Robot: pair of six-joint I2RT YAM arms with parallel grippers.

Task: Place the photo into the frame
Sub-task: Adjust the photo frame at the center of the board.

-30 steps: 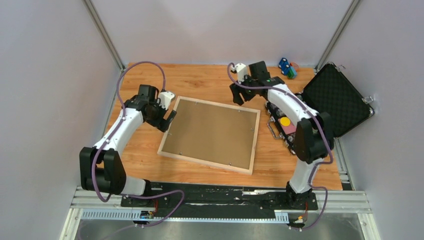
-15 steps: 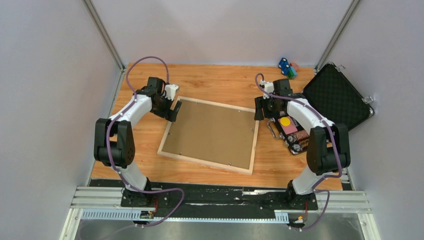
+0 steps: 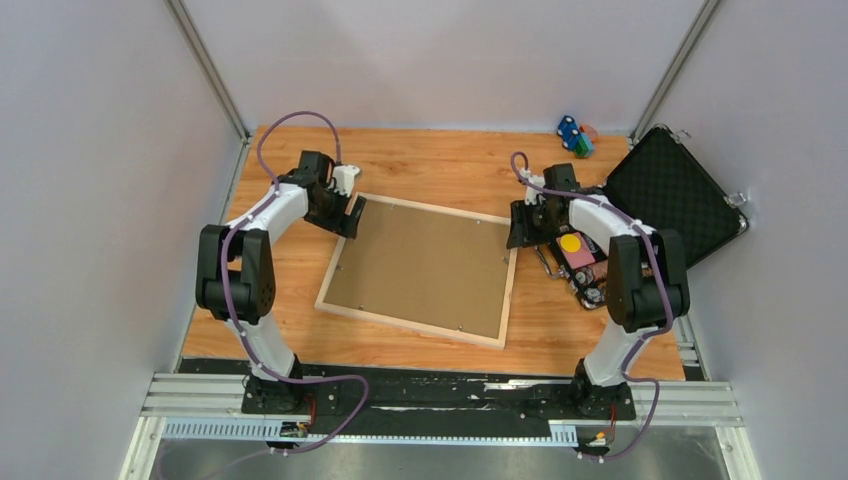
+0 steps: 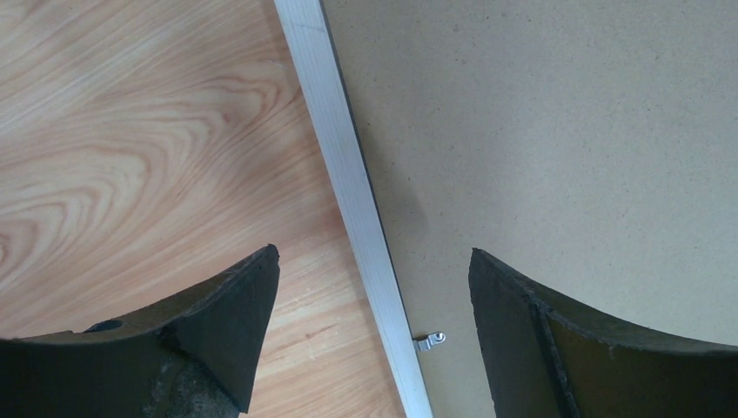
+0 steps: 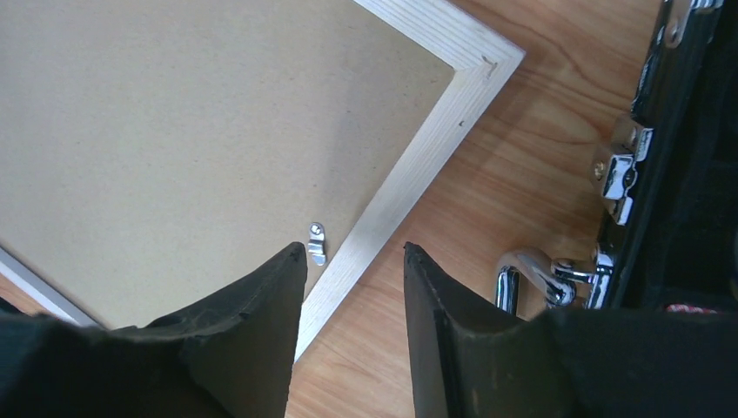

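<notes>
The frame [image 3: 413, 329] lies face down on the wooden table, its pale rails around a plain brown backing board [image 3: 425, 265]. The photo is hidden. My left gripper [image 3: 347, 218] is open at the frame's far left corner. In the left wrist view its jaws [image 4: 372, 255] straddle the left rail [image 4: 344, 165], one finger over the table and one over the board, near a small metal clip [image 4: 431, 340]. My right gripper [image 3: 520, 228] is at the far right corner. Its jaws [image 5: 355, 249] stand narrowly apart over the right rail [image 5: 409, 174], beside a clip [image 5: 317, 242].
An open black case [image 3: 670, 195] with a foam-lined lid stands at the right. Its lower half, holding a yellow disc [image 3: 570, 243], sits right next to the frame, and its chrome handle [image 5: 522, 270] is close to my right fingers. Small toys [image 3: 573, 135] sit at the back.
Both arms have come in to the frame's far corners, the left from the left side and the right from behind. The right jaws have narrowed. The frame has not moved.
</notes>
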